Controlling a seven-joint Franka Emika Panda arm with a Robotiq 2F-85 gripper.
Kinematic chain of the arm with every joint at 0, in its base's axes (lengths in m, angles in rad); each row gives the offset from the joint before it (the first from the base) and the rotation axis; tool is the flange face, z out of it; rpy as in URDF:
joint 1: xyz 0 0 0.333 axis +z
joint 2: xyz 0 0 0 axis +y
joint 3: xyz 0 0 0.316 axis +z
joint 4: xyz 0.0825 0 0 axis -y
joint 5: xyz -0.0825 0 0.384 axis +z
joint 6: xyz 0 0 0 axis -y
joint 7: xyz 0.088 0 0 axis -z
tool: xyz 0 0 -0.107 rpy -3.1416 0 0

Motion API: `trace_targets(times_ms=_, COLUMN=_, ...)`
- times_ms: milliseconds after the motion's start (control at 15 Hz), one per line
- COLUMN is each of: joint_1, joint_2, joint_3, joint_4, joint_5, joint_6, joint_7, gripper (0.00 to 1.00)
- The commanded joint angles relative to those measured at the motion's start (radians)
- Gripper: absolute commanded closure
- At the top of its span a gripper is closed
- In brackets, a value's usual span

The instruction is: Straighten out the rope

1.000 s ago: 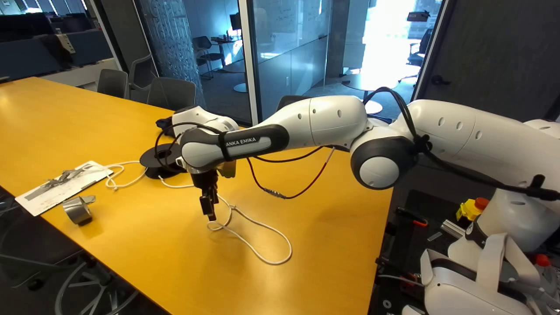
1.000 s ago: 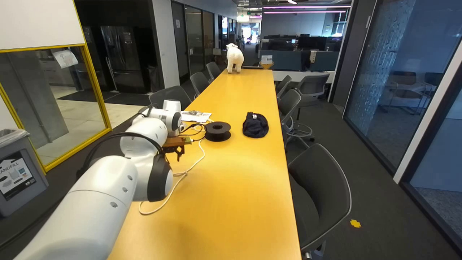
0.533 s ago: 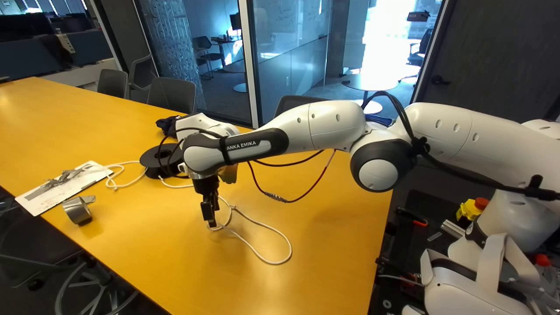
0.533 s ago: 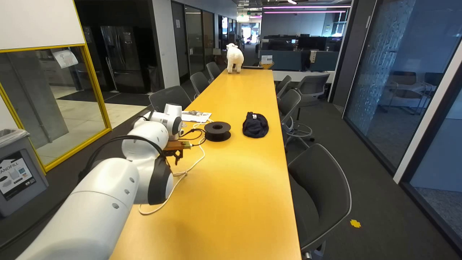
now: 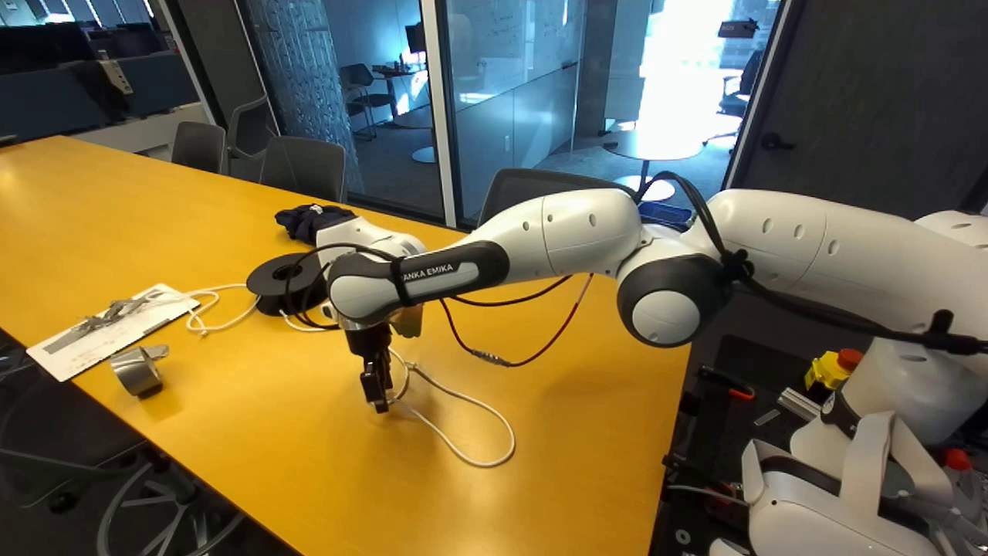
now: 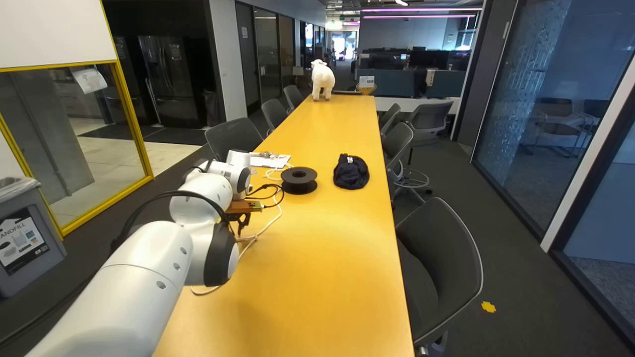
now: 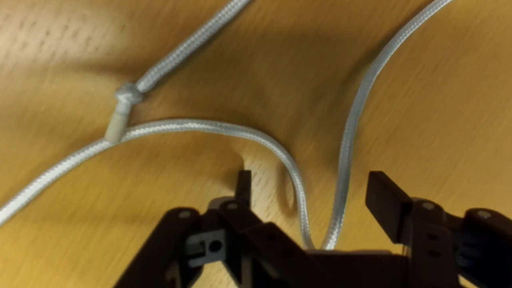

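The rope, a thin whitish cord, lies on the table in a wide loop with a smaller bend under the gripper. In the wrist view two stretches of the rope run between the spread fingers and converge behind the gripper's dark body, where their meeting is hidden. My gripper is open, pointing down, and its fingers touch neither stretch as far as I can see. A knot with a short pale tip rests against the rope's curve to the left. In an exterior view the gripper is low, close to the tabletop.
A black spool stands beyond the gripper, with white cord around it. A white board and a silver tape roll lie near the table's edge. A dark cap sits past the spool. Black cables hang from the arm.
The arm has come down, bringing the gripper lower over the small bend of the rope. The rope's shape on the table looks the same.
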Motion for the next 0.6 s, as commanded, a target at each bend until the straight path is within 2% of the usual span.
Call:
trace_targets(times_ms=0, joint_1=-0.005, joint_2=0.021, joint_3=0.016, joint_4=0.024, joint_5=0.021, joint_6=0.025, joint_7=-0.004, gripper=0.55)
trace_targets(times_ms=333, joint_1=0.000, joint_2=0.027, joint_3=0.004, joint_4=0.023, joint_5=0.009, joint_6=0.072, joint_7=0.006, gripper=0.92)
trace_targets(times_ms=400, joint_1=0.002, joint_2=0.032, joint_3=0.001, joint_4=0.026, joint_5=0.006, joint_6=0.091, joint_7=0.008, gripper=0.97)
trace_targets(times_ms=533, joint_1=0.008, joint_2=0.045, joint_3=-0.011, joint_4=0.035, joint_5=-0.004, joint_6=0.160, joint_7=0.020, gripper=0.99)
